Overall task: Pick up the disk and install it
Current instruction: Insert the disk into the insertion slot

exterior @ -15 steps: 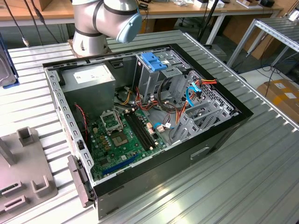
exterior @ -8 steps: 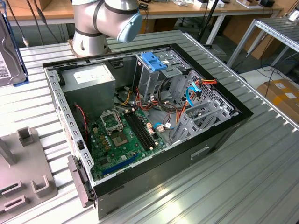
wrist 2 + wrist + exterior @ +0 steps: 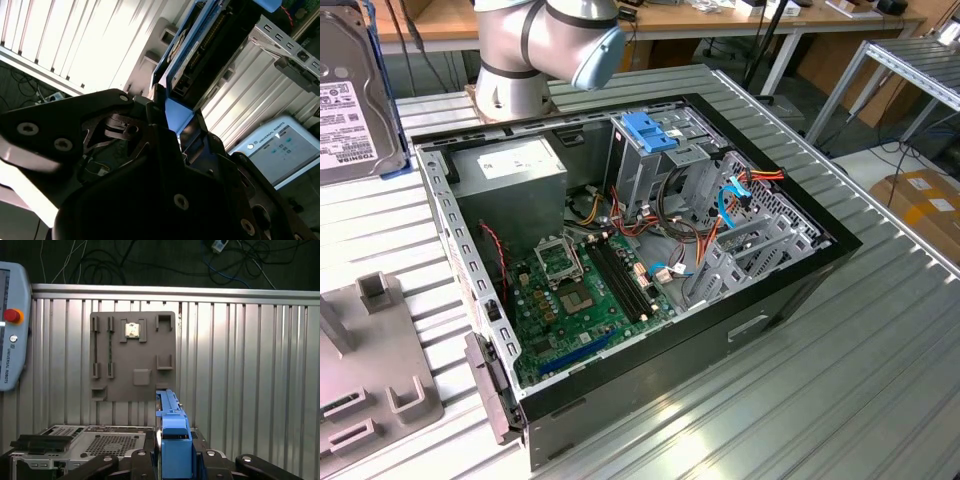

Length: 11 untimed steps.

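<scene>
Closest, in the first wrist view, the end effector (image 3: 172, 460) is clenched on the disk (image 3: 172, 432). The disk's light-blue rail stands between the two dark jaws, and it is held on edge in the air, clear of the worktop (image 3: 250, 365). In the exterior view its white-labelled face is upright. Just beyond lies the open computer case (image 3: 640, 370), with a blue bracket (image 3: 648, 130) on top of its drive cage. Farther on, a grey fixture plate (image 3: 132, 357) rests flat on the worktop, and a teach pendant (image 3: 10, 325) is at the worktop's edge.
</scene>
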Each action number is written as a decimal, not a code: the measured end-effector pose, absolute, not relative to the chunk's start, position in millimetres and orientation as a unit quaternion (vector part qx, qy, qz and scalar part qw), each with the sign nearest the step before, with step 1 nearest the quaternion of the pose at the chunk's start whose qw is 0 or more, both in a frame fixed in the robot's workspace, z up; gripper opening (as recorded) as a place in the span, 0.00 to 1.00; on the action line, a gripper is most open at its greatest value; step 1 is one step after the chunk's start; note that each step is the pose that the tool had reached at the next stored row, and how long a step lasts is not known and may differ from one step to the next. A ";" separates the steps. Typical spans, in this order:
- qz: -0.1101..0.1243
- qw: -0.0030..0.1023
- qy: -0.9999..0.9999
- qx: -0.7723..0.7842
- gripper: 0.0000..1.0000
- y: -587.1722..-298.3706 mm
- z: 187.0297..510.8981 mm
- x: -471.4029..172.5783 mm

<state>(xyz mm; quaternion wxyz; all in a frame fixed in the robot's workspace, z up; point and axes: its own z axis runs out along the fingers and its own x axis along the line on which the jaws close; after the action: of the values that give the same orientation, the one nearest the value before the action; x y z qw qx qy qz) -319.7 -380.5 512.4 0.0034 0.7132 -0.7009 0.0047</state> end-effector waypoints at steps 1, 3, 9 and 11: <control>0.005 0.003 -0.701 0.713 0.37 -380.5 512.4 -317.1; 0.005 0.003 -0.701 0.713 0.37 -380.5 512.4 -310.5; 0.005 0.003 -0.701 0.713 0.37 -380.5 512.4 -292.9; 0.005 0.003 -0.701 0.713 0.37 -380.5 512.4 -288.5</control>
<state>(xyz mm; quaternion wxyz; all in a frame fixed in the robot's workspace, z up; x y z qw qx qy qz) -288.5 -380.5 512.4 0.0034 0.7132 -0.7009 0.0046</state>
